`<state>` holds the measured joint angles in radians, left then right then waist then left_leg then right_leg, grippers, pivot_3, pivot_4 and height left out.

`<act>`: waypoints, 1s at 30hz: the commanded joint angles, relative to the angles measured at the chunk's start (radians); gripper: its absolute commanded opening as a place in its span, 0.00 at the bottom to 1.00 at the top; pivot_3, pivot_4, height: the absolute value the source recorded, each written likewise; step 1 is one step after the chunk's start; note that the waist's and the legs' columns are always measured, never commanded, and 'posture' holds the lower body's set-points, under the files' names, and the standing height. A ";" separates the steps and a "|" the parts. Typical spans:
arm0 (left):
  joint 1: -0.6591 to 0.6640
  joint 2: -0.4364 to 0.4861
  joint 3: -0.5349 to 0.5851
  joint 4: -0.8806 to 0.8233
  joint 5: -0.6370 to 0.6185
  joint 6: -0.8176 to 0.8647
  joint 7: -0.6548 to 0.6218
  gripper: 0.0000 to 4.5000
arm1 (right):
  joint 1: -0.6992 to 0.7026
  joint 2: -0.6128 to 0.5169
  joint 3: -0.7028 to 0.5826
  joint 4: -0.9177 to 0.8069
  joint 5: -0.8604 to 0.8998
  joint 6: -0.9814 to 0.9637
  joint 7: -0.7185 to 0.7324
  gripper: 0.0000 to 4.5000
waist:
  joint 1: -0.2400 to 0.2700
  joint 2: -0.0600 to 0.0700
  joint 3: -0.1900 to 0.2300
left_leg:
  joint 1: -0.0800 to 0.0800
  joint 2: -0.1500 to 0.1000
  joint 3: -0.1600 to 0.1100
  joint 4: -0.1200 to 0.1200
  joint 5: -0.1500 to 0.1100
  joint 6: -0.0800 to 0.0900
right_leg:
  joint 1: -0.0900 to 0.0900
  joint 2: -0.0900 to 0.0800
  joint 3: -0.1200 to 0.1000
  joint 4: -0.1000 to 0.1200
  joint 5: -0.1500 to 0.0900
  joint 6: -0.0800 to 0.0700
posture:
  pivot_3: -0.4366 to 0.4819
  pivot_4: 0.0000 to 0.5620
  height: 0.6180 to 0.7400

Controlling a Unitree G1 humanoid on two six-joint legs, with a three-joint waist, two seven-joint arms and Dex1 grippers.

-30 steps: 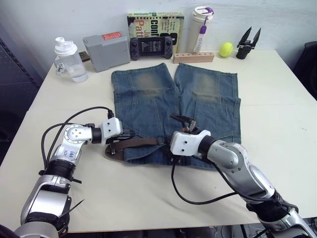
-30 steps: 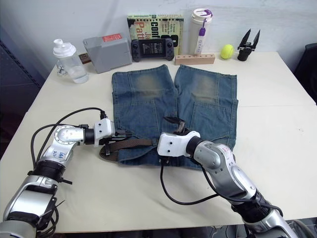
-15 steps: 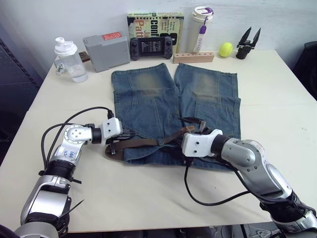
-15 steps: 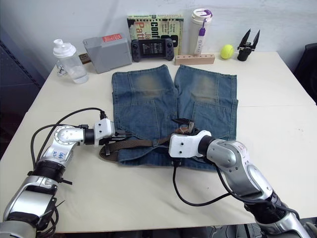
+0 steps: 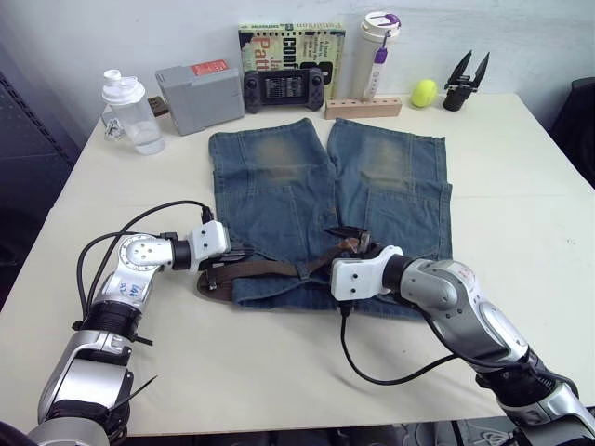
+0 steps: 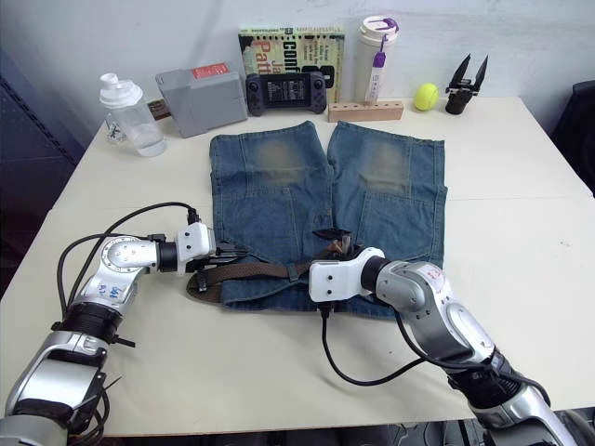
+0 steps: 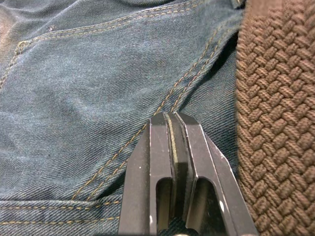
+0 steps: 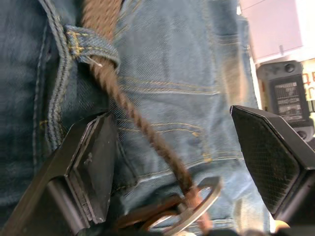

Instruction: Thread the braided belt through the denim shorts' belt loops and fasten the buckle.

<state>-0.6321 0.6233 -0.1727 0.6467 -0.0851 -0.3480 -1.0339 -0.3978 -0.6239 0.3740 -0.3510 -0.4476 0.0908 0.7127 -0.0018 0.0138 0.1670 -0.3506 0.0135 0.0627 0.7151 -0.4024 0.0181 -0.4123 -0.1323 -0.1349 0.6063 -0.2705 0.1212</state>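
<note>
Shorts lie flat on the desk, waistband near me. Belt runs along the waistband through a loop; buckle sits mid-waistband. My left gripper is closed, empty, over the denim beside the belt. My right gripper is open, straddling the buckle end. In my judgement the belt is limp and light; best held by the rigid buckle. Bottle, console and ball stand far off, clear.
</note>
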 commanded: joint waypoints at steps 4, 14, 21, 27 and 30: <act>0.049 0.017 -0.016 0.029 0.059 0.034 0.000 0.00 | -0.034 0.032 0.010 0.033 -0.030 -0.038 -0.026 0.60 | -0.001 0.000 0.000 | 0.000 0.000 0.000 0.000 0.000 0.000 | 0.000 0.000 0.000 0.000 0.000 0.000 | 0.48 0.27 0.88; 0.048 0.012 -0.015 0.031 0.064 0.033 0.007 0.00 | -0.033 0.075 0.005 -0.001 -0.024 -0.031 -0.030 0.01 | -0.001 0.000 0.000 | 0.000 0.000 0.000 0.000 0.000 0.000 | 0.000 0.000 0.000 0.000 0.000 0.000 | 0.48 0.27 0.88; 0.050 0.010 -0.016 0.026 0.063 0.030 0.005 0.00 | -0.059 0.182 -0.180 -0.003 0.078 0.167 -0.101 0.01 | 0.000 0.000 0.000 | 0.000 0.000 0.000 0.000 0.000 0.000 | 0.000 0.000 0.000 0.000 0.000 0.000 | 0.48 0.27 0.88; 0.054 0.014 -0.020 0.022 0.061 0.028 -0.001 0.00 | -0.125 0.361 -0.402 -0.047 0.261 0.458 -0.206 0.01 | 0.002 0.000 0.000 | -0.001 0.000 -0.001 0.001 0.000 0.000 | 0.000 0.000 0.000 0.001 0.000 0.000 | 0.48 0.27 0.88; 0.055 0.016 -0.022 0.021 0.060 0.028 -0.005 0.00 | -0.160 0.432 -0.497 -0.067 0.339 0.577 -0.272 0.01 | 0.002 0.000 0.000 | -0.002 0.000 -0.002 0.001 0.000 0.000 | 0.000 0.000 -0.001 0.001 0.000 0.000 | 0.48 0.27 0.88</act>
<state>-0.6245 0.6214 -0.1742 0.6282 -0.0822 -0.3426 -1.0180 -0.5029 -0.2144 0.0749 -0.3324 -0.1531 0.5787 0.5687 0.0005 0.0141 0.1672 -0.3522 0.0133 0.0606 0.7158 -0.4023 0.0181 -0.4128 -0.1325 -0.1359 0.6070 -0.2705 0.1212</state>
